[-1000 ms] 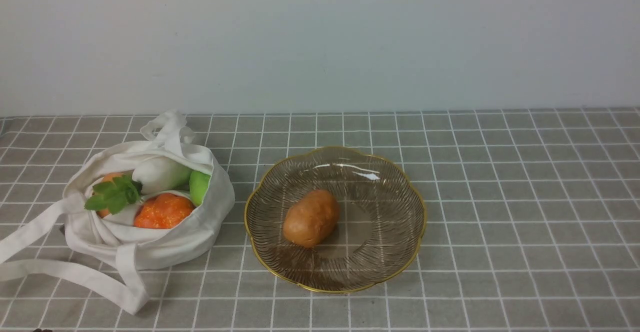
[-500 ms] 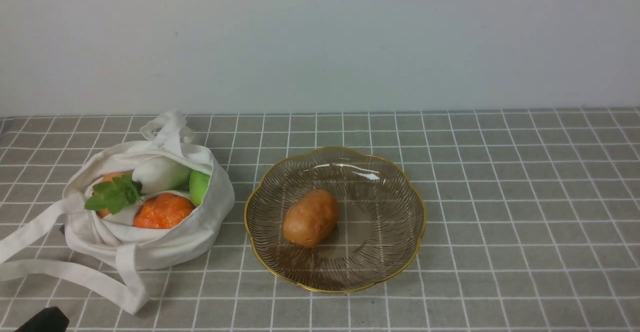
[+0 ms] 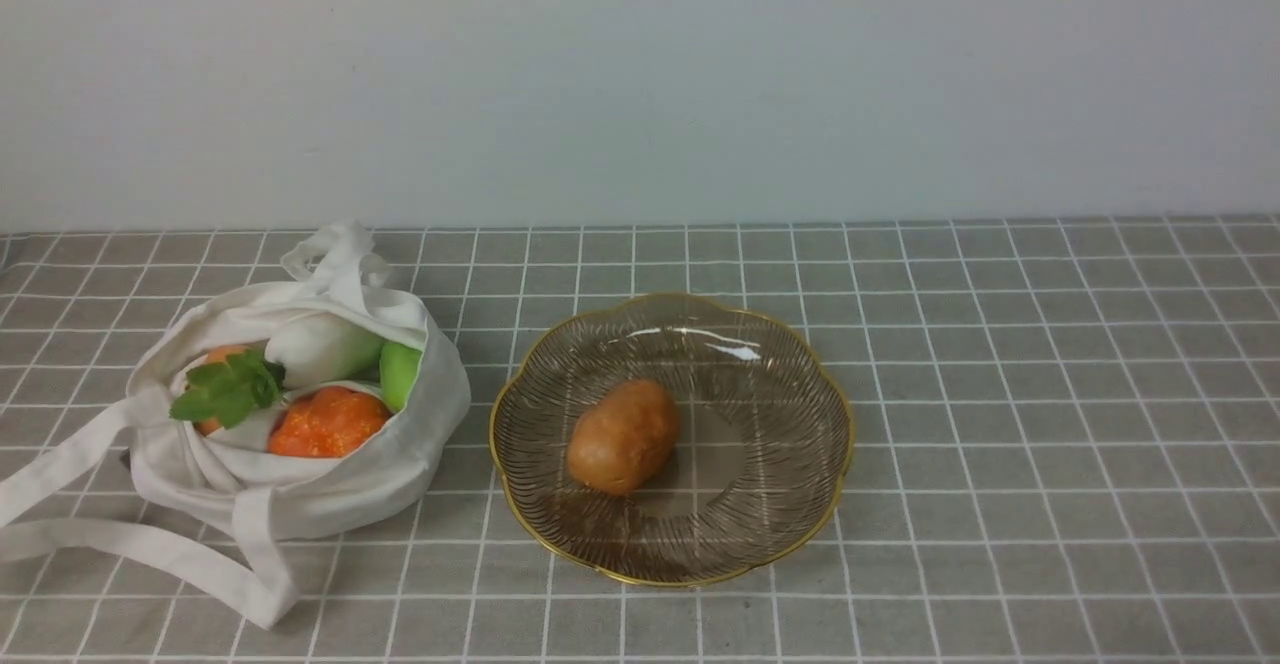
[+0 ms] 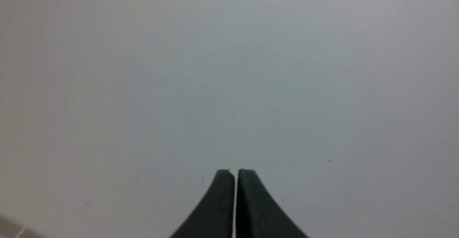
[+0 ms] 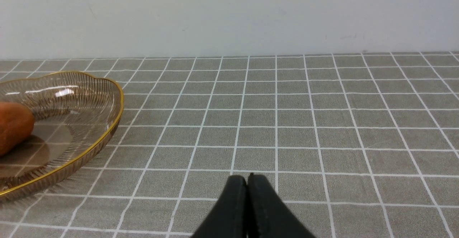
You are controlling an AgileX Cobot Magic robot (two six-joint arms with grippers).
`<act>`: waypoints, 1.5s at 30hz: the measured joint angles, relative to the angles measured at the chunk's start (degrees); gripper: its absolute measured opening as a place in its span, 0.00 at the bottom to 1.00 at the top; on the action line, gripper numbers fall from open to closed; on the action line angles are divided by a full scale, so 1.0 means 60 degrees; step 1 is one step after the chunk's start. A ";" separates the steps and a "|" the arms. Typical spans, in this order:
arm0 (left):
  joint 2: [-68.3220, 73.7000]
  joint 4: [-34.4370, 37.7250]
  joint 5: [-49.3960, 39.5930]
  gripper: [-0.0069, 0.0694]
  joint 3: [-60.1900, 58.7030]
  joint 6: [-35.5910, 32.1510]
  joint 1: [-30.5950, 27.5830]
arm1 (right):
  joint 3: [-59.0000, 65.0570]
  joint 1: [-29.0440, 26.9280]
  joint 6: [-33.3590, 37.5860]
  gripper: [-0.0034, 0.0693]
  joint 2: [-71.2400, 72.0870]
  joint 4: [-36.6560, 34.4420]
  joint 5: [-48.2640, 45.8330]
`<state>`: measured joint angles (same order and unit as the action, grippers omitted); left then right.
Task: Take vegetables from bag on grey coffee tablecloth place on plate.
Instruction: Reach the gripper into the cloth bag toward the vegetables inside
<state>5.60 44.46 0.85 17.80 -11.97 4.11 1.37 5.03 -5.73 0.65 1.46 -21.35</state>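
On the grey tablecloth [image 3: 1050, 424] a white bag [image 3: 300, 494] lies open at the left. Inside it sit vegetables: a white radish [image 3: 320, 346] with a green leaf sprig [image 3: 225, 389], a bumpy orange one [image 3: 325, 422] and a light-green one [image 3: 398, 372]. The glass plate [image 3: 790, 384] in the middle holds a brown potato [image 3: 622, 436]. Neither gripper shows in the front view. My left gripper [image 4: 235, 171] is shut and empty, facing only bare wall. My right gripper [image 5: 247, 176] is shut and empty low over the cloth, right of the plate [image 5: 89, 87] and potato [image 5: 12, 125].
The bag's long straps [image 3: 130, 544] trail over the cloth toward the front left edge. A pale wall [image 3: 640, 84] rises behind the table. Bare checked cloth stretches to the right of the plate.
A dark part of my left arm showed at the front view's bottom left corner half a second ago and has dropped out of that view. Bag, plate and vegetables have not moved.
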 joint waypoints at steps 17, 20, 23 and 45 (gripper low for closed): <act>1.0629 -0.4603 -0.9238 0.08 0.7545 -0.0722 0.0000 | 0.0000 0.0000 0.0000 0.03 0.0000 0.0000 0.0000; 1.1847 -0.5497 -0.9906 0.08 0.8552 -0.0323 0.0000 | 0.0000 0.0000 0.0000 0.03 0.0000 0.0000 0.0000; 1.3019 -0.6068 -1.0381 0.09 0.9553 -0.0238 0.0000 | 0.0000 0.0000 0.0000 0.03 0.0000 0.0000 0.0000; 1.7111 -0.7583 -0.8957 0.90 1.0875 -0.0211 0.0000 | 0.0000 0.0000 0.0000 0.03 0.0000 0.0000 0.0000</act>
<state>108.26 -1.04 -52.89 83.05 -13.23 4.11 1.37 5.03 -5.73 0.65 1.46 -21.35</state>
